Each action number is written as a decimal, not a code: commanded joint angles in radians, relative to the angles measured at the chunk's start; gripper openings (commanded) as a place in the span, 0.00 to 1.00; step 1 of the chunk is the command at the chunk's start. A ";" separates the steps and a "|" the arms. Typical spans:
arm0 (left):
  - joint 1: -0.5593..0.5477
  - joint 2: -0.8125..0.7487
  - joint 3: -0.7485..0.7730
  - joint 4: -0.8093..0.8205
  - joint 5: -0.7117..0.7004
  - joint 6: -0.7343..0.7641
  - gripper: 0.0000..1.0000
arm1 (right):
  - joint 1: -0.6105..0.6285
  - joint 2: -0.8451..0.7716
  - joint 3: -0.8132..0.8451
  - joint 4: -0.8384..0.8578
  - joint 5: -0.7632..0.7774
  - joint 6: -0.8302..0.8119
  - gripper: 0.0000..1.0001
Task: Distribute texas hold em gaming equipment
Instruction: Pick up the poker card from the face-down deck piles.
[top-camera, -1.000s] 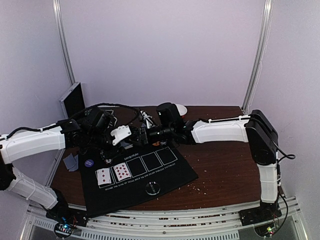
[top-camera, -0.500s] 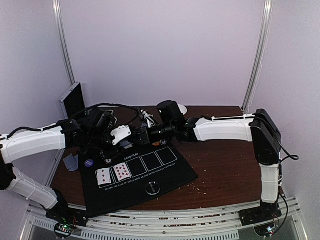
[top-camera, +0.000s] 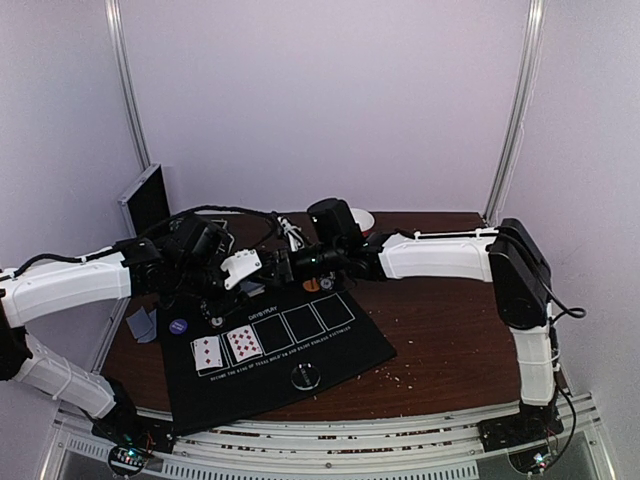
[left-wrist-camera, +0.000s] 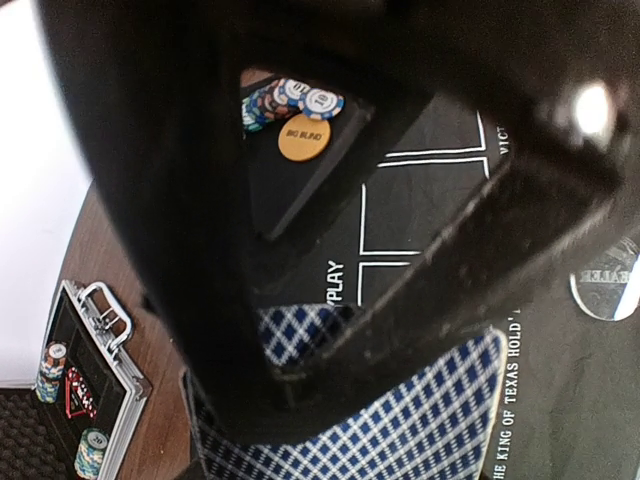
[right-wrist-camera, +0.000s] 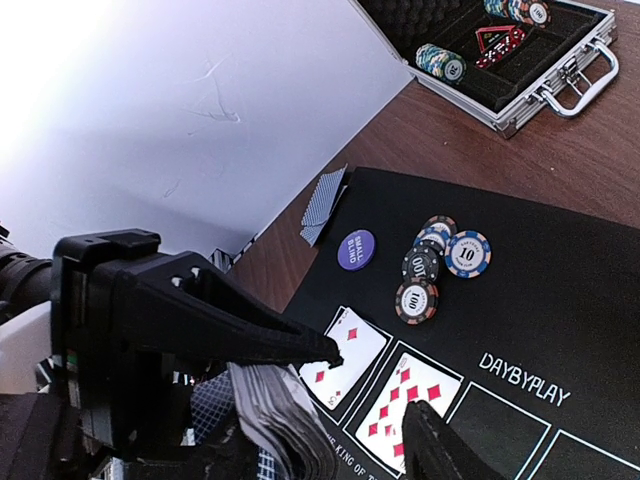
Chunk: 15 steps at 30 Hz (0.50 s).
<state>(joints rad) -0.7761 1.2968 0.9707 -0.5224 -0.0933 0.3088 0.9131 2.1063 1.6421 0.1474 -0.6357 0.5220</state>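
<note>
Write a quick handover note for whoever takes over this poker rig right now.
Hands: the left hand is part open around the deck, held above the far side of the mat. The right hand is open at the deck, with no card visible in it.
Done: two face-up cards fill the two leftmost boxes. The purple disc and chips sit on the mat's left part, with face-down cards just off it. The orange disc is at the far edge and the clear disc at the near edge.
Left: three boxes are unfilled, so probably deal three more cards.
</note>
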 joint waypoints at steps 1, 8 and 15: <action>0.000 0.004 0.008 0.048 -0.003 0.004 0.47 | 0.024 0.068 0.069 -0.013 -0.018 -0.003 0.52; 0.000 -0.009 0.005 0.051 -0.004 0.004 0.47 | 0.015 0.030 0.054 -0.073 0.050 -0.054 0.45; 0.000 -0.003 0.004 0.050 -0.005 0.004 0.47 | -0.008 -0.052 -0.026 -0.086 0.096 -0.069 0.33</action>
<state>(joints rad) -0.7746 1.2999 0.9707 -0.5297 -0.1043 0.3099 0.9215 2.1170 1.6547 0.1143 -0.6048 0.4831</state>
